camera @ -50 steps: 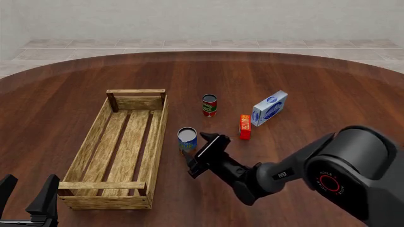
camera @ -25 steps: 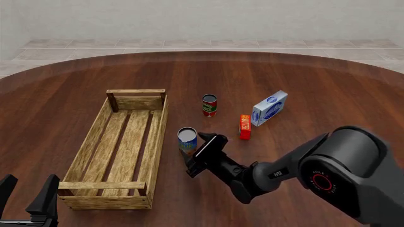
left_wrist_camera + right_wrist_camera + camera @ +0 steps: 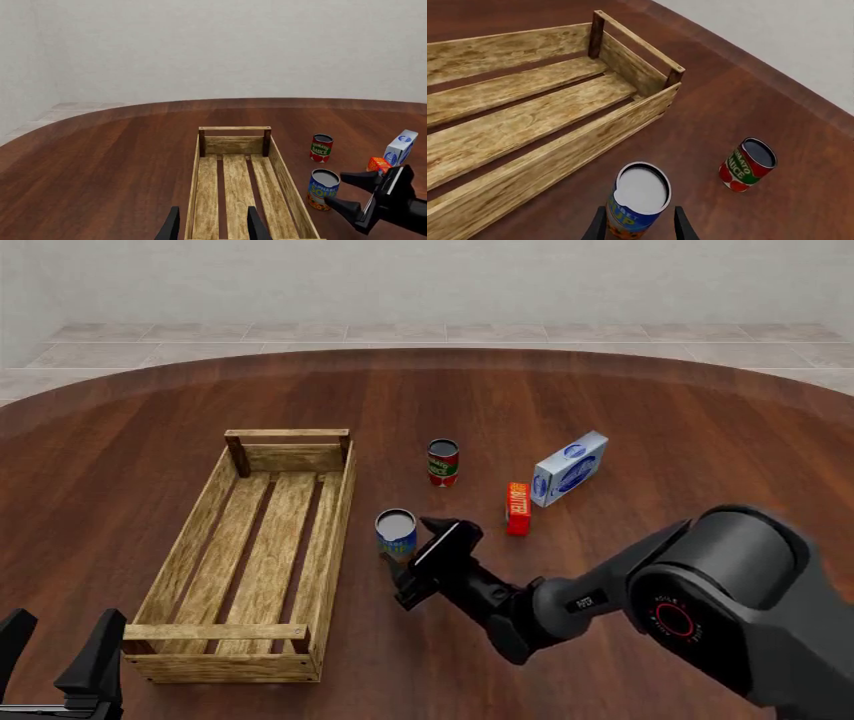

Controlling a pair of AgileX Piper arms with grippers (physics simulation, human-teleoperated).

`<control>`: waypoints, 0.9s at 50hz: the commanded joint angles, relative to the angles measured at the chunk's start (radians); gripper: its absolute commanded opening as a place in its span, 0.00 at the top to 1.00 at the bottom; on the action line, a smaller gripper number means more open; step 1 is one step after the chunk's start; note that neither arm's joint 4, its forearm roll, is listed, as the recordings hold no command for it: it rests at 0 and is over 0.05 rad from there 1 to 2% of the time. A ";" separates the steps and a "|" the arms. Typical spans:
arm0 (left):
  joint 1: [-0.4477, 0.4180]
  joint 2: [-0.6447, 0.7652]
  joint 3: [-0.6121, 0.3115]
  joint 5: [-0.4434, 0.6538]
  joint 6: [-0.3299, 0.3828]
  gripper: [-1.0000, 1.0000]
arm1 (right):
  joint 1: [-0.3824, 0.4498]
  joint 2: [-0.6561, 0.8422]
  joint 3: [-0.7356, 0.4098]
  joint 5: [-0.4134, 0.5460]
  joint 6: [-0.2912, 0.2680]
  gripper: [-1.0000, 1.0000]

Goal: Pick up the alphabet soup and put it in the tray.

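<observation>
Near the table's middle: alphabet soup [image 3: 395, 535], upright on the wood just beside the long right side of the tray [image 3: 200, 525]; right gripper [image 3: 418, 562], fingers spread, one on either side of the can's lower half, contact apparently not made though the view is poor; tomato can [image 3: 443, 462], beyond the soup; orange box [image 3: 518, 508] and blue-white carton [image 3: 570, 469], further right; left gripper [image 3: 60, 660], fingers apart, at the table's near edge by the tray's near left corner.
</observation>
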 commanded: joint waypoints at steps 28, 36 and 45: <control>0.000 0.000 0.000 0.000 0.000 0.00 | 0.009 0.041 -0.059 0.022 -0.015 0.00; 0.000 0.000 0.000 0.000 0.000 0.00 | 0.011 0.042 -0.066 0.026 -0.014 0.00; 0.000 0.000 0.000 0.000 0.000 0.00 | 0.001 0.067 -0.087 0.028 -0.014 0.00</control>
